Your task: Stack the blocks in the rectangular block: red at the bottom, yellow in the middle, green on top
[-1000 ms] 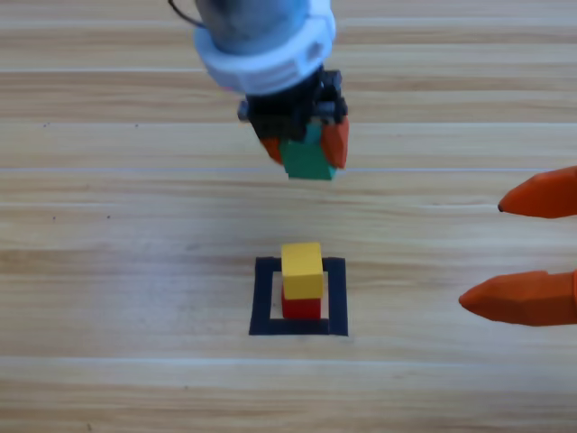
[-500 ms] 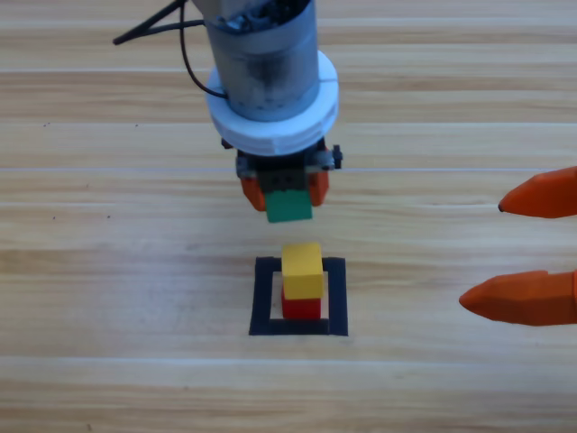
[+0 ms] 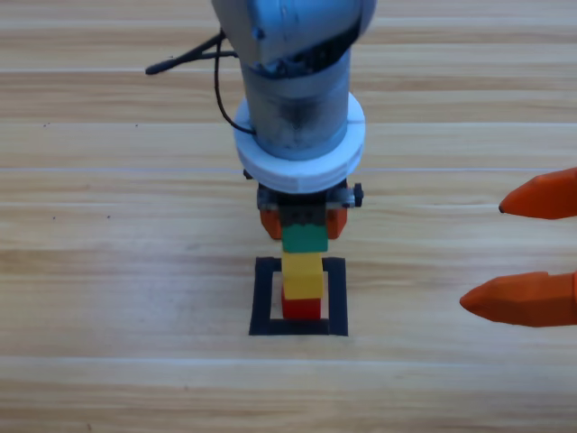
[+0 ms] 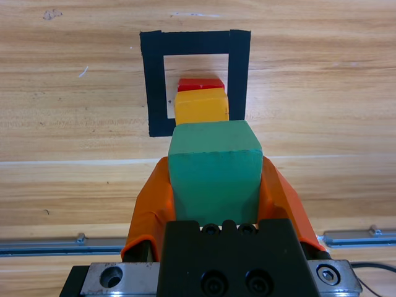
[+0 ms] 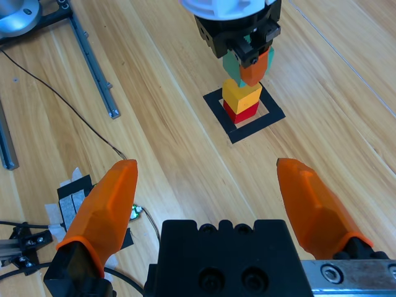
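The red cube [image 3: 301, 308] stands inside the black tape square [image 3: 263, 298], and the yellow cube [image 3: 302, 275] sits on top of it. My left gripper [image 3: 304, 230] is shut on the green cube [image 4: 215, 170] and holds it right over the yellow one. I cannot tell whether green and yellow touch. In the left wrist view the yellow cube [image 4: 201, 106] and red cube [image 4: 200, 83] show just beyond the green one. At the right edge my right gripper [image 3: 480, 254] waits open, holding nothing.
In the right wrist view, metal rails [image 5: 93, 62] lie on the table to the left of the stack, a thin cable [image 5: 80, 111] trails over the wood, and bits of tape [image 5: 74, 195] lie near that gripper.
The left arm has come toward the stack with the green cube and lowered it from behind the square to right above the yellow cube. The right gripper has not moved.
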Robot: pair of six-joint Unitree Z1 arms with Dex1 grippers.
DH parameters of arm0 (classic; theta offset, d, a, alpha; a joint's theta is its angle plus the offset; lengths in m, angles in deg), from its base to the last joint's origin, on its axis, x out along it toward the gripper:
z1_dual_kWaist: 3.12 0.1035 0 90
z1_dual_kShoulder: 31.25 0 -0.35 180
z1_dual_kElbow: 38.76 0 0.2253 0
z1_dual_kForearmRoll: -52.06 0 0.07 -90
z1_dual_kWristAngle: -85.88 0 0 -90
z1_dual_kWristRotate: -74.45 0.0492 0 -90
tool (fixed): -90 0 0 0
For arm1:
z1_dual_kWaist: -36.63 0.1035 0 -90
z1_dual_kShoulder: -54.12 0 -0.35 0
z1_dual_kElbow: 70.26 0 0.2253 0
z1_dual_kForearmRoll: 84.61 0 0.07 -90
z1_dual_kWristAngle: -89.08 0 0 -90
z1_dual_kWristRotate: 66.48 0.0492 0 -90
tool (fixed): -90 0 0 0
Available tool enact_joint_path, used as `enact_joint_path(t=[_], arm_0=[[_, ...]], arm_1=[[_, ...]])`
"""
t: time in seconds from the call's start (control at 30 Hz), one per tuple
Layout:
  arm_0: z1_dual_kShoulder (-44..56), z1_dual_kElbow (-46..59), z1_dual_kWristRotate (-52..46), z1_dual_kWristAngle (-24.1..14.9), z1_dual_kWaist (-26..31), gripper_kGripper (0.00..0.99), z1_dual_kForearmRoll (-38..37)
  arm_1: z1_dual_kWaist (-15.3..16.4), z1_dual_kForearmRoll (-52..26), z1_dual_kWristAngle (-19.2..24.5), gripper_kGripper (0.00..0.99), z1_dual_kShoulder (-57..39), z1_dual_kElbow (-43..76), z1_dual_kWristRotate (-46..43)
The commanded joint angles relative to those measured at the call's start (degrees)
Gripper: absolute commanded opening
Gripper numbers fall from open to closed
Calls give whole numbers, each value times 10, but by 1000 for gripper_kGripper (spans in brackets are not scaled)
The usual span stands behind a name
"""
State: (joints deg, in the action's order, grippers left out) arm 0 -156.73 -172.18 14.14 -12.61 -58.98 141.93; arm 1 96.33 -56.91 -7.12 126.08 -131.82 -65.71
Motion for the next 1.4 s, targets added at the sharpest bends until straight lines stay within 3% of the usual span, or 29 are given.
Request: enact_joint_path(t=[0.03,1.4], arm_0=[[-32,4,-5,-13,-8,0,4],[-59,16,-10,-13,-1,0,2]], arm_1=[[16,8,9,990,-11,6,-2],[16,8,4,990,6,7,-6]])
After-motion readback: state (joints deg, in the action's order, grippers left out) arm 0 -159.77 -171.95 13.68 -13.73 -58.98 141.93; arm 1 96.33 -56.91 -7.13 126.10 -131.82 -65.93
